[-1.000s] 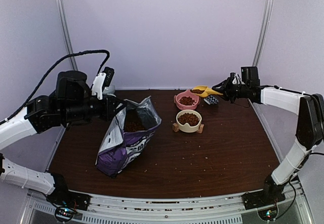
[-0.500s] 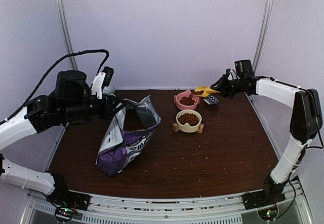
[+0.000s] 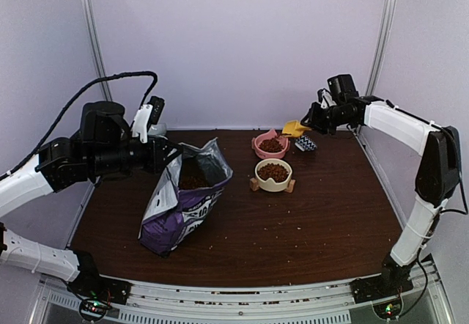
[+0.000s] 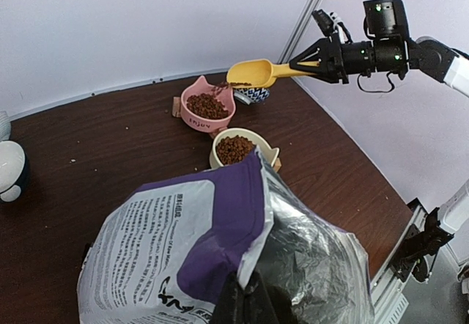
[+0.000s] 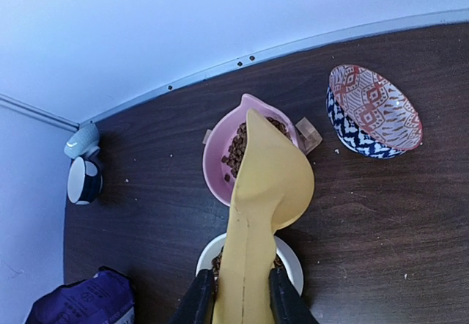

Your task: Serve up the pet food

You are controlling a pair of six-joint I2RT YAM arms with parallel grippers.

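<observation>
Serving looks well along: pet food fills the pink bowl and the cream bowl, while the blue patterned bowl sits bare, so one helping seems left. The right end effector grasps the handle of the yellow scoop, whose long axis runs from that grip out to a front end over the pink bowl. The left end effector is clenched on the rim of the purple bag. The bag leans on the surface left of the bowls, its long axis rising from its near base to a mouth opening upward and toward them, with more kibble inside.

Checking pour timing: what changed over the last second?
The right hand swung leftward and tipped the yellow scoop, level and loaded before, over the pink bowl. Left hand still shut on the purple bag; nothing else moved.
</observation>
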